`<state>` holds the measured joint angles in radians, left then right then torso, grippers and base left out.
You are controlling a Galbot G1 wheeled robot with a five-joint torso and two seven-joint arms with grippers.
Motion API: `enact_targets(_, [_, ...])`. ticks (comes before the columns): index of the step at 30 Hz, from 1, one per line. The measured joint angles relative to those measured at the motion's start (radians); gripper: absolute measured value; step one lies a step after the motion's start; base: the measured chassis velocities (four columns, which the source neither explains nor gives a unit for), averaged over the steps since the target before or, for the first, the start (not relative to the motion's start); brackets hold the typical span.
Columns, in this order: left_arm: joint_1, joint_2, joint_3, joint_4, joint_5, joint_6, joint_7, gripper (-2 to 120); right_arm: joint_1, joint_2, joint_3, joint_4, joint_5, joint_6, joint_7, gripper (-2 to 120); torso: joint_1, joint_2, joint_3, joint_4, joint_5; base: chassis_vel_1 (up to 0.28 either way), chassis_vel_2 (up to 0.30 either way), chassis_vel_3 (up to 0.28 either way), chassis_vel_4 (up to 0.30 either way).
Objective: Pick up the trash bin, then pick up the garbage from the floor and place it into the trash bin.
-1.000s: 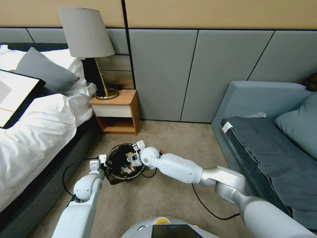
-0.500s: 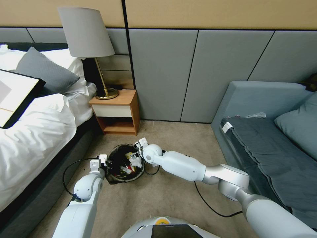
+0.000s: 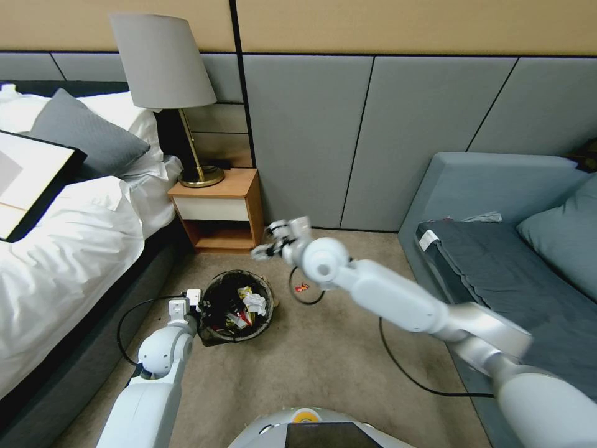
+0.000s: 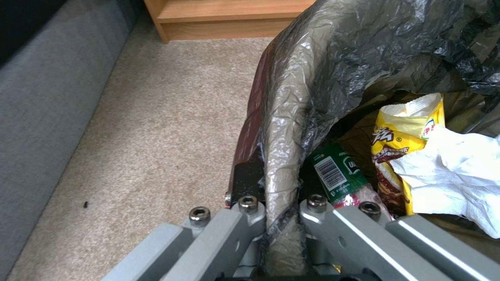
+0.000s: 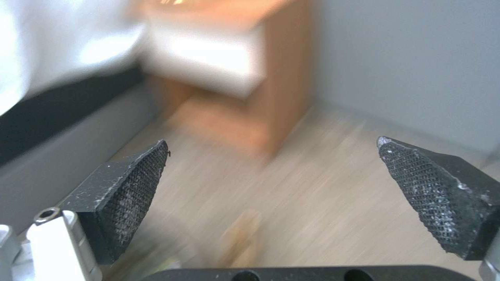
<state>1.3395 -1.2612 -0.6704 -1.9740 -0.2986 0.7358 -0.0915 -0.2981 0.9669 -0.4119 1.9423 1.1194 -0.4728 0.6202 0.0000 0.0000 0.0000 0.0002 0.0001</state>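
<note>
The trash bin (image 3: pixel 214 336), lined with a black bag, stands on the carpet beside the bed. My left gripper (image 3: pixel 188 303) is shut on its left rim; in the left wrist view the fingers (image 4: pixel 333 222) pinch the liner-covered rim (image 4: pixel 284 128). Garbage lies inside: a green-labelled bottle (image 4: pixel 338 171), a yellow snack wrapper (image 4: pixel 409 132) and a white tissue (image 4: pixel 458 175). My right gripper (image 3: pixel 273 239) hangs open and empty above the floor between bin and nightstand, with its pads (image 5: pixel 130 179) wide apart. A tiny red wrapper (image 3: pixel 301 287) lies on the carpet right of the bin.
A wooden nightstand (image 3: pixel 217 211) with a lamp (image 3: pixel 165 68) stands behind the bin. The bed (image 3: pixel 62 261) runs along the left and a grey sofa (image 3: pixel 497 261) along the right. Black cables (image 3: pixel 398 367) trail over the carpet.
My right gripper has lifted up out of the bin and swung back toward the nightstand, open. The red wrapper on the floor now shows. Left gripper and bin have not moved.
</note>
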Motion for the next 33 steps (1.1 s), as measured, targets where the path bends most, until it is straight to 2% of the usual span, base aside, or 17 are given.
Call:
enact_targets(3, [0.002,0.007,-0.005,-0.008,-0.009,0.000,-0.003,0,-0.093,-0.042,0.065,-0.004,-0.169,0.093,-0.066,100,0.000,0.000,0.000,-0.0005,0.0004,0.000,0.000,0.000,0.000])
enact_targets(7, [0.001,0.010,-0.006,-0.015,-0.016,0.000,-0.007,0,-0.149,-0.063,0.106,-0.012,-0.238,0.148,-0.078,100,0.000,0.000,0.000,-0.0004,0.0002,0.000,0.000,0.000,0.000])
enact_targets(10, [0.001,0.011,-0.005,-0.041,-0.028,0.000,-0.017,0,-0.240,-0.069,0.199,-0.041,-0.393,0.218,-0.111,100,0.000,0.000,0.000,-0.0002,0.0002,0.000,0.000,0.000,0.000])
enact_targets(12, [0.002,0.011,-0.004,-0.047,-0.029,0.000,-0.018,0,-0.256,-0.066,0.217,-0.046,-0.424,0.227,-0.116,100,0.000,0.000,0.000,-0.0003,0.0003,0.000,0.000,0.000,0.000])
enact_targets(13, [0.006,0.013,-0.003,-0.070,-0.038,0.000,-0.021,0,-0.307,-0.054,0.278,-0.052,-0.496,0.247,-0.132,100,0.000,0.000,0.000,-0.0001,-0.0001,0.000,0.000,0.000,0.000])
enact_targets(14, [0.006,0.013,-0.003,-0.070,-0.038,0.000,-0.021,0,-0.307,-0.054,0.278,-0.052,-0.496,0.247,-0.132,100,0.000,0.000,0.000,-0.0001,-0.0001,0.000,0.000,0.000,0.000])
enact_targets(18, [0.013,0.036,-0.014,-0.113,-0.072,0.000,-0.039,0,-0.470,-0.021,0.446,-0.080,-0.616,0.294,-0.176,100,0.000,0.000,0.000,-0.0002,0.0000,0.000,0.000,0.000,0.000])
enact_targets(19, [0.013,0.036,-0.014,-0.113,-0.072,0.000,-0.039,0,-0.470,-0.021,0.446,-0.080,-0.616,0.294,-0.176,100,0.000,0.000,0.000,-0.0002,0.0000,0.000,0.000,0.000,0.000])
enact_targets(21, [0.014,0.045,-0.026,-0.130,-0.093,0.000,-0.052,0,-0.571,0.001,0.541,-0.100,-0.712,0.337,-0.216,100,0.000,0.000,0.000,-0.0003,0.0003,0.000,0.000,0.000,0.000])
enact_targets(22, [0.014,0.045,-0.026,-0.130,-0.093,0.000,-0.052,0,-0.571,0.001,0.541,-0.100,-0.712,0.337,-0.216,100,0.000,0.000,0.000,-0.0003,0.0003,0.000,0.000,0.000,0.000])
enact_targets(25, [0.019,0.044,-0.029,-0.143,-0.118,-0.001,-0.082,0,-0.687,0.052,0.669,-0.112,-0.846,0.390,-0.245,100,0.000,0.000,0.000,-0.0002,0.0000,0.000,0.000,0.000,0.000])
enact_targets(29, [0.030,0.042,-0.029,-0.152,-0.119,-0.001,-0.085,0,-0.763,0.093,0.744,-0.107,-0.895,0.406,-0.255,100,0.000,0.000,0.000,-0.0001,-0.0001,0.000,0.000,0.000,0.000])
enact_targets(30, [0.034,0.041,-0.028,-0.159,-0.119,-0.001,-0.084,0,-0.813,0.127,0.795,-0.103,-0.934,0.420,-0.265,100,0.000,0.000,0.000,-0.0002,-0.0002,0.000,0.000,0.000,0.000])
enact_targets(31, [0.034,0.041,-0.028,-0.159,-0.119,-0.001,-0.084,0,-0.813,0.127,0.795,-0.103,-0.934,0.420,-0.265,100,0.000,0.000,0.000,-0.0002,-0.0002,0.000,0.000,0.000,0.000])
enact_targets(33, [0.038,0.040,-0.026,-0.165,-0.119,-0.001,-0.082,0,-0.867,0.173,0.841,-0.098,-0.970,0.437,-0.275,100,0.000,0.000,0.000,-0.0003,-0.0003,0.000,0.000,0.000,0.000])
